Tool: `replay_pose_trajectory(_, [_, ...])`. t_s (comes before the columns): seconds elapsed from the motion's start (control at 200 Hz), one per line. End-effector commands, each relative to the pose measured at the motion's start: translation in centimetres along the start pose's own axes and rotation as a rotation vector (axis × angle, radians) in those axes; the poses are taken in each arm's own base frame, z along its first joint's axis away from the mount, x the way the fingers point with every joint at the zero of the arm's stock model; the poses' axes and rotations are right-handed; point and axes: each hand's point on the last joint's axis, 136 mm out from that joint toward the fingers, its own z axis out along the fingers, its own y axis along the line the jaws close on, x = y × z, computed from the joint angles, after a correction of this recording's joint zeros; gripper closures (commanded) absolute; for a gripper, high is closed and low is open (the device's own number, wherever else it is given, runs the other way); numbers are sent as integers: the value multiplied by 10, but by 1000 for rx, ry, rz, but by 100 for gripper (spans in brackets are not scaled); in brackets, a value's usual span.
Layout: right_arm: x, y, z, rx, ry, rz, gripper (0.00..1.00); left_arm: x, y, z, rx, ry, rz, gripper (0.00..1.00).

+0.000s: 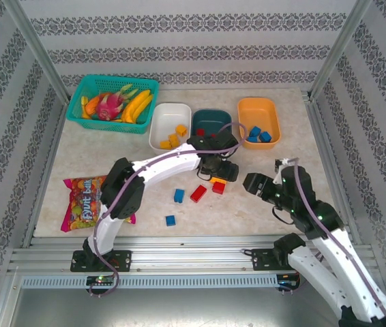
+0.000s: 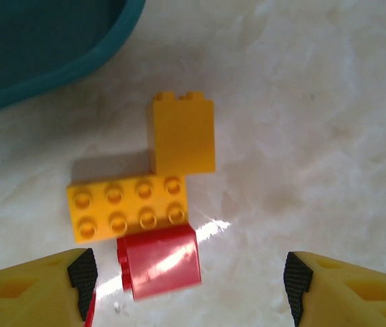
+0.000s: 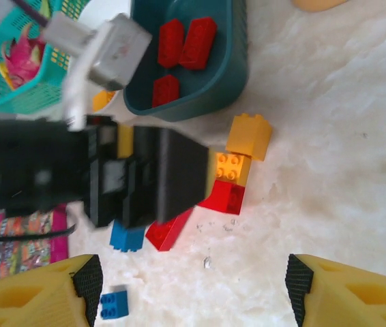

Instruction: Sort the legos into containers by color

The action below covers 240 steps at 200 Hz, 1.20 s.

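Yellow-orange bricks [image 2: 128,208] and a red brick [image 2: 160,262] lie touching mid-bench beside the teal tub [image 2: 43,68]; your left gripper [image 2: 189,279] hangs open and empty over them, your right gripper [image 3: 193,286] likewise released, so I judge you should next close on one yellow piece for the white tub [image 1: 164,116] at the far edge.

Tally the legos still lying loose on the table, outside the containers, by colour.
Yellow-orange legos: 2
Red legos: 2
Blue legos: 2
Total: 6
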Motion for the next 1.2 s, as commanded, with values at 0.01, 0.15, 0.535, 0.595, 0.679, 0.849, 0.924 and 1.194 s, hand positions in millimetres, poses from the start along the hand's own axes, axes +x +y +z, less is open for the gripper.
replay_pose_trajectory(0.01, [22,-22,-6,64,58,51,25,-2,2,9,-104,-14,62,24])
replay_pose_trajectory(0.15, [21,-11,-14,19,54,35,24,-10,1,27,-159,-29,77,22])
replay_pose_trajectory(0.535, [22,1,-17,-27,83,27,25,-17,5,65,-217,3,65,27])
replay_pose_trajectory(0.595, [23,1,-16,-30,88,28,25,-18,4,69,-211,1,61,31])
replay_pose_trajectory(0.679, [24,0,-16,-29,90,27,26,-19,2,73,-199,0,59,40])
replay_pose_trajectory(0.849, [23,1,-16,-26,91,13,25,-21,0,74,-194,-6,58,57])
replay_pose_trajectory(0.924, [22,2,-14,-29,95,10,25,-24,-3,70,-184,-15,59,62])
replay_pose_trajectory(1.194, [15,9,-14,-50,72,-16,26,-45,-22,25,-122,-103,32,66])
